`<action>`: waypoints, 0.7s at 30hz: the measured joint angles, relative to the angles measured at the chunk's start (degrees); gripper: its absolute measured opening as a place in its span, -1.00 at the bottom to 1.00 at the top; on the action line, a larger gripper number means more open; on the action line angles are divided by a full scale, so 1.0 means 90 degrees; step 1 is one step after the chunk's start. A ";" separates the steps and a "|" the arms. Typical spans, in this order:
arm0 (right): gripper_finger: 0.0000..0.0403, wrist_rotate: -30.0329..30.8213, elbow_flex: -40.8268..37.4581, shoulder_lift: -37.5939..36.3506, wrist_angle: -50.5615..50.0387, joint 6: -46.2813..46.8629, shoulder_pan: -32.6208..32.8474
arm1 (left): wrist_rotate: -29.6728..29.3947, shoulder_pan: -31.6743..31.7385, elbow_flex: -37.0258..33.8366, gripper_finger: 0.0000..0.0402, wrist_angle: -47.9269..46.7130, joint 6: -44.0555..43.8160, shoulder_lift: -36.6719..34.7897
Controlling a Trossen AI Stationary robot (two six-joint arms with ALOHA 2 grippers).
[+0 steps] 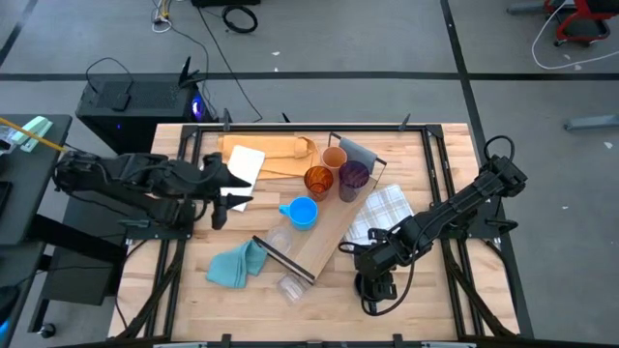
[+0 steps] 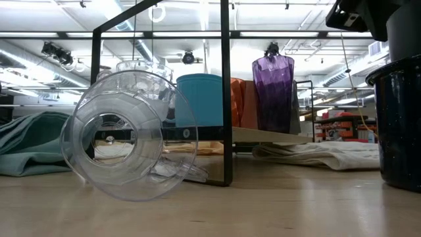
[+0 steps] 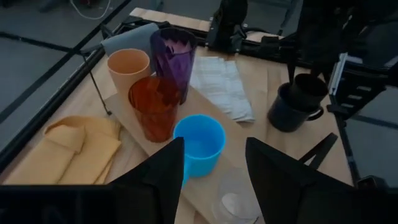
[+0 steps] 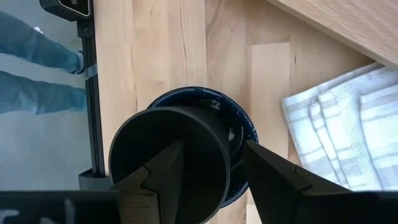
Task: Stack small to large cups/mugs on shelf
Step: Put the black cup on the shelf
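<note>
The shelf [image 1: 324,227] lies slantwise across the table. On it stand the tan cup [image 1: 334,158], amber cup [image 1: 318,182], purple tumbler [image 1: 353,179], light blue mug [image 1: 303,213] and a clear cup [image 1: 276,242]. Another clear cup [image 2: 122,141] lies on its side on the table. The black cup [image 4: 165,155] stands inside the dark mug [image 4: 239,127] near the front right. My right gripper [image 4: 214,149] is open above them, one finger over the black cup's mouth and one outside its wall. My left gripper [image 3: 214,152] [image 1: 230,193] is open and empty, left of the shelf. My right gripper comes at the black cup from above, pointing down, with its fingers on either side of the cup's wall [image 4: 229,165]. I cannot tell whether it touches the cup. The cup rests inside the dark mug, which stands on the table.
A white checked cloth [image 1: 382,211] lies right of the shelf, a teal cloth [image 1: 235,263] at the front left, and a tan sheet [image 1: 276,153] with a white piece [image 1: 244,164] at the back. Black frame rails [image 1: 184,193] run along the table's sides. A person's legs [image 4: 37,68] show beyond the table.
</note>
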 joint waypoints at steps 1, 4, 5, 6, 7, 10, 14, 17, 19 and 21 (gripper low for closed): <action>-0.15 0.0000 0.0000 0.0000 0.0023 0.0000 0.0000 | -0.0004 -0.0007 -0.0060 -0.10 0.0093 0.0079 0.0000; -0.15 -0.0005 0.0000 0.0000 0.0045 0.0002 0.0002 | 0.0017 -0.0077 -0.0321 -0.13 0.0678 0.0328 -0.0004; -0.15 -0.0005 0.0000 0.0000 0.0045 0.0002 0.0002 | 0.0064 -0.0103 -0.0400 -0.13 0.0888 0.0435 -0.0002; -0.15 -0.0007 0.0000 0.0000 0.0043 0.0002 0.0002 | 0.0188 -0.0127 -0.0473 -0.14 0.1132 0.0562 -0.0003; -0.15 -0.0011 0.0000 0.0000 0.0045 0.0002 0.0001 | 0.0332 -0.0153 -0.0553 -0.14 0.1411 0.0616 -0.0005; -0.15 -0.0029 0.0000 0.0000 0.0045 0.0003 0.0002 | 0.0658 -0.0215 -0.0784 -0.14 0.2046 0.0752 -0.0005; -0.15 -0.0029 -0.0001 0.0000 0.0047 0.0002 0.0002 | 0.0733 -0.0223 -0.0828 -0.14 0.2042 0.0746 -0.0005; -0.16 -0.0138 -0.0161 -0.0007 0.0122 0.0005 0.0001 | 0.0784 -0.0221 -0.0828 -0.14 0.2038 0.0743 -0.0002; -0.16 -0.0259 -0.0353 -0.0007 0.0179 0.0007 0.0002 | 0.0788 -0.0221 -0.0828 -0.14 0.2039 0.0742 -0.0002; -0.16 -0.0265 -0.0466 -0.0005 0.0234 0.0106 0.0002 | 0.0801 -0.0223 -0.0828 -0.15 0.2035 0.0723 -0.0002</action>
